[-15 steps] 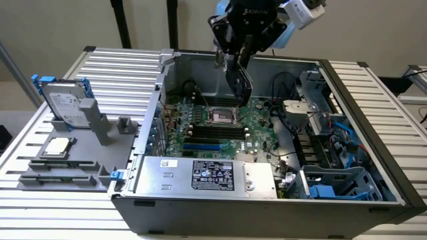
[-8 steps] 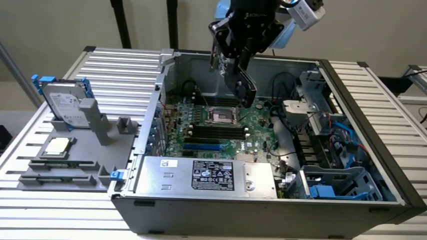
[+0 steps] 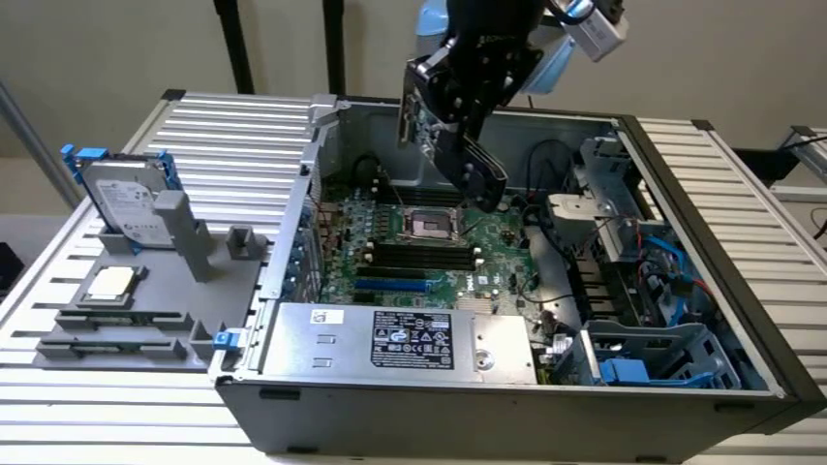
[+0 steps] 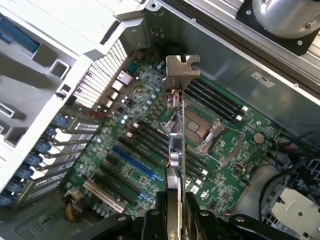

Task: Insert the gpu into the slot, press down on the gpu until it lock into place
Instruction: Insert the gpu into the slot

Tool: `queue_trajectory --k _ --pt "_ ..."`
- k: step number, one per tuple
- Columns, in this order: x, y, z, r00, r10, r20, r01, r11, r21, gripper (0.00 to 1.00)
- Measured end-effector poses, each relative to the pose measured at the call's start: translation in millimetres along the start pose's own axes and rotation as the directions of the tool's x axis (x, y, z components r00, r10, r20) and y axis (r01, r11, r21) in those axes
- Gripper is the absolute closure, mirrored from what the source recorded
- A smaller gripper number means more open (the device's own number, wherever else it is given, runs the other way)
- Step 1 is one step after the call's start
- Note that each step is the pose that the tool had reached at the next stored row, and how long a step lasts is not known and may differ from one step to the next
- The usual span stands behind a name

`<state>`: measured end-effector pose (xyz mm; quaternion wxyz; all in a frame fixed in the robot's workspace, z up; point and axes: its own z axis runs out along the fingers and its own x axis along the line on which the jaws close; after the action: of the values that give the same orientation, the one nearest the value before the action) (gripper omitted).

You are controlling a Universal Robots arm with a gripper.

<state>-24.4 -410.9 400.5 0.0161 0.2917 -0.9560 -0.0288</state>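
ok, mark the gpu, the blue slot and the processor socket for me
gpu (image 4: 175,147): wrist view, on the card's edge facing the camera, mid-length.
slot (image 4: 137,162): wrist view, mid-length of the blue strip.
processor socket (image 3: 427,226): exterior view, centre of the square socket.

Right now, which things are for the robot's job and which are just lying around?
For the job:
- the gpu, held by the tool above the open case
- the blue slot on the board, nothing in it

Just lying about:
- silver power supply box
- hard drive outside the case
- processor socket
- black memory strips
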Motion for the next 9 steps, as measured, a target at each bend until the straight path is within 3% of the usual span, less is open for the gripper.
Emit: queue_trajectory --k 4,6,9 --pt "0.0 -0.1 2.2 0.9974 -0.071 0.0025 0.071 0.9974 -0.0025 0.74" --pt "0.0 -0.2 2.7 0.9945 -0.104 0.0063 0.104 0.9945 -0.0076 0.74" --pt "0.0 -0.2 3.4 0.989 -0.147 0.0175 0.147 0.9889 -0.0192 0.74"
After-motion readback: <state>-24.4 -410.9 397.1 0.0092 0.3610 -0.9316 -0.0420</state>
